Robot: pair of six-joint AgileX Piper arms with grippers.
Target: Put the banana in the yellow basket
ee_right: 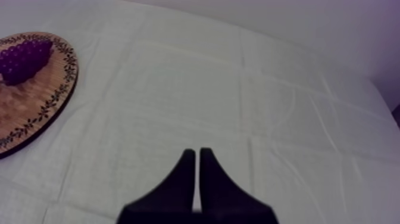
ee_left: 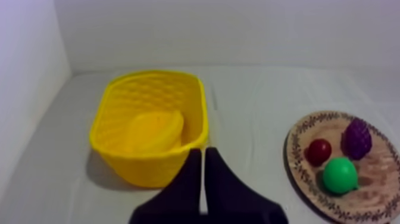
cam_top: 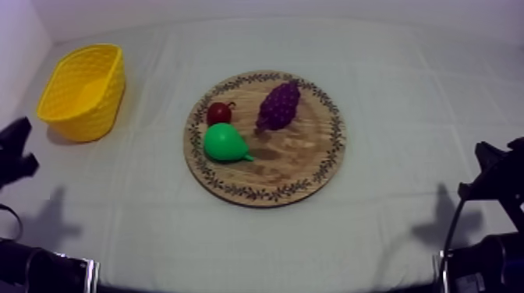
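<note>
Grey-white cloth (cam_top: 405, 86) runs out to pale walls (ee_left: 238, 30), the wooden board (cam_top: 312, 167) holding a pear (cam_top: 224, 142), grapes (cam_top: 279, 105) and a small red fruit (cam_top: 219, 112). Just ahead of the left gripper (ee_left: 202, 156), its fingers pressed together, the yellow basket (ee_left: 149, 77) holds the banana (ee_left: 156, 131), lying crosswise to those fingers, so the task looks done. The right gripper (ee_right: 197, 154), fingers likewise together, sits well apart, beyond the board.
</note>
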